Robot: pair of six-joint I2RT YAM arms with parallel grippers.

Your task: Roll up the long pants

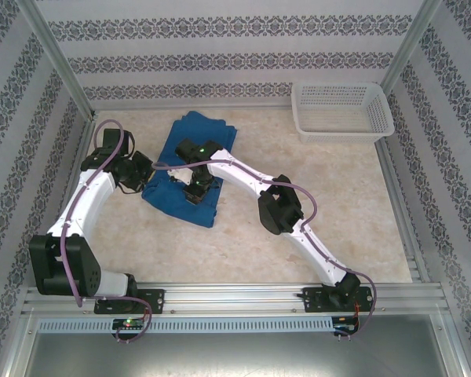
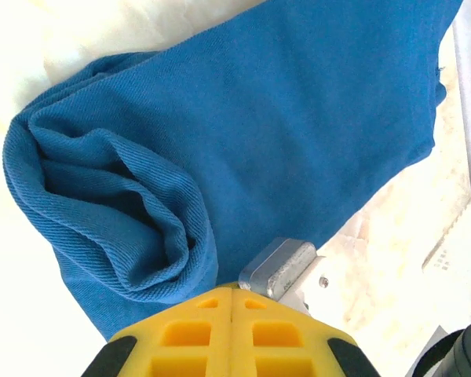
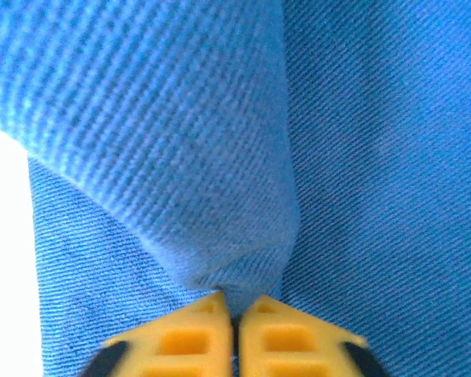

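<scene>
A: Checking the long pants (image 1: 200, 129) first. Where on the table (image 1: 243, 251)?

B: Left of centre, closer to the far wall than to the arm bases. Folded into a long royal-blue slab, lengthwise near to far, flat on the beige top.

A: Edges?

B: From the left wrist view: one end curled over into a loose, open-mouthed roll. Beyond it, a straight long side lying flat against bare tabletop.

A: Left claw (image 2: 232, 289)?

B: Clenched, with yellow pads pressed flat together and tips beside the roll. Cannot tell whether pinching any of the cloth. Sitting at the left edge of the pants, between cloth and left wall (image 1: 31, 157).

A: Right claw (image 3: 235, 302)?

B: Down on the middle of the pants, with the arm stretched in from the near right. Closed to a hairline gap, nipping a raised ridge of blue twill at the tips.

A: Room to move?

B: Tight on the left, with just a narrow strip of table between cloth and wall. Wide and bare to the right, as far as the white mesh basket (image 1: 344, 132) in the far right corner, well apart from the pants. More bare top on the near side, up to the metal rail (image 1: 235, 294) carrying the bases, though crossed by the right forearm.
</scene>
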